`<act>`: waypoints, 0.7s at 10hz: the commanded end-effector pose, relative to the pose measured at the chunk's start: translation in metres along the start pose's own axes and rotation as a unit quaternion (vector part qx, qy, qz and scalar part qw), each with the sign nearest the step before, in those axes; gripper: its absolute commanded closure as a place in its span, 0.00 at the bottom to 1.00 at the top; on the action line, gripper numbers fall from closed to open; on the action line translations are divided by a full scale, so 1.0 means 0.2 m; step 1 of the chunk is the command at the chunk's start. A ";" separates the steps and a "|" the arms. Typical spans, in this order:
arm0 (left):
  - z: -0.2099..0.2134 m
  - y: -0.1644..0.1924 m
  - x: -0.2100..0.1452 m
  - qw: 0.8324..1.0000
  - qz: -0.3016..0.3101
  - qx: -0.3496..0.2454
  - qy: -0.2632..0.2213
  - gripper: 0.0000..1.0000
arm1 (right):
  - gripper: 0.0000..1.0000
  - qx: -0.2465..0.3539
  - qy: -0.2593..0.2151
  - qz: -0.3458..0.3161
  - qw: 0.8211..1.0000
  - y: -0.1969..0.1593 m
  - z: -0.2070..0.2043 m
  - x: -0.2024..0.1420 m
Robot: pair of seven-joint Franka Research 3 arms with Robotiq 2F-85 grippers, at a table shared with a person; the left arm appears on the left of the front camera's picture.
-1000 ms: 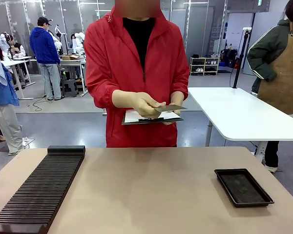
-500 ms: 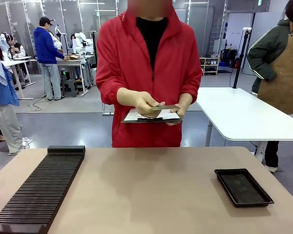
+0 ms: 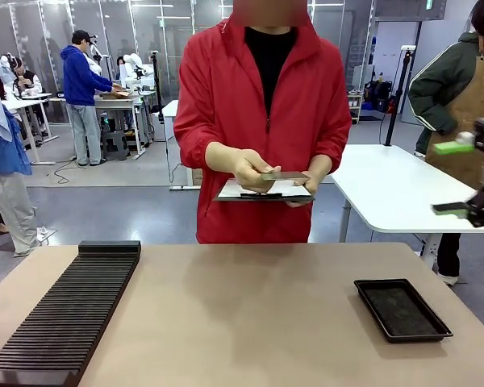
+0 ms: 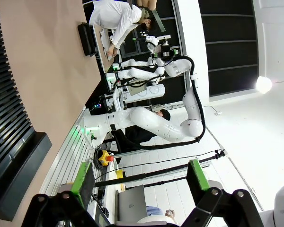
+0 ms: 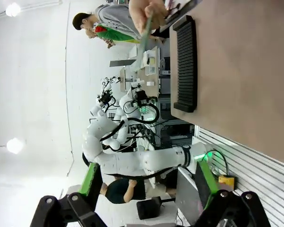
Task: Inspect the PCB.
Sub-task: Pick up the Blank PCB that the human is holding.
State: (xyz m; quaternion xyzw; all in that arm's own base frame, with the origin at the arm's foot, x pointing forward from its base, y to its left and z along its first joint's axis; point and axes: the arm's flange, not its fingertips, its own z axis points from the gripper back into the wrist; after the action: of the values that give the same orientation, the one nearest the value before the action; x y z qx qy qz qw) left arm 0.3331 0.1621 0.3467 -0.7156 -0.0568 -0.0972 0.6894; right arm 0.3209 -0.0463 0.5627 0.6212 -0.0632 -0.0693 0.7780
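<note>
Front view. Tan table [image 3: 250,322] is noted in an open workshop. A white table [image 3: 387,189] stands behind it at the right, and other people are seen at benches farther off. A black tray [image 3: 402,310] is set near the tan table's right edge, its dark floor exposed. A black slotted rack [image 3: 64,314] is laid along the left side. The PCB [image 3: 284,175] is held off the table, nearly level, in the hand [image 3: 246,169] of a person in a red jacket at the far side, just above a clipboard [image 3: 266,192] bearing white paper. The right gripper [image 3: 440,178] is seen at the right edge, well above the tray, jaws parted with nothing between them.

Left wrist view. The left gripper [image 4: 141,178] is recorded as released, its green pads wide apart. The rack's end is seen at the left on the tan surface, and the tray far off near the top.

Right wrist view. The right gripper's pads are likewise spread. The rack is seen on the table at upper right. The PCB is seen as a thin green strip at the top edge, gripped in the person's hand and well apart from the gripper.
</note>
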 end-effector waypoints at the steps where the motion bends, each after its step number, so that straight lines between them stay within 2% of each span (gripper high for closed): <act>1: 0.00 0.00 0.00 1.000 0.000 0.000 -0.001 0.00 | 0.00 0.006 -0.003 -0.023 1.000 0.07 -0.17 0.11; 7: 0.00 0.00 0.00 1.000 0.000 0.000 -0.001 0.00 | 0.00 0.038 0.043 -0.082 0.995 0.08 -0.72 0.31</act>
State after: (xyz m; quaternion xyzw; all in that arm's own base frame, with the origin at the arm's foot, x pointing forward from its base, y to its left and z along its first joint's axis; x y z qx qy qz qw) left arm 0.3331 0.1622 0.3466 -0.7156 -0.0568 -0.0970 0.6894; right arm 0.3972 0.0708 0.5439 0.6533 0.0055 -0.0900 0.7517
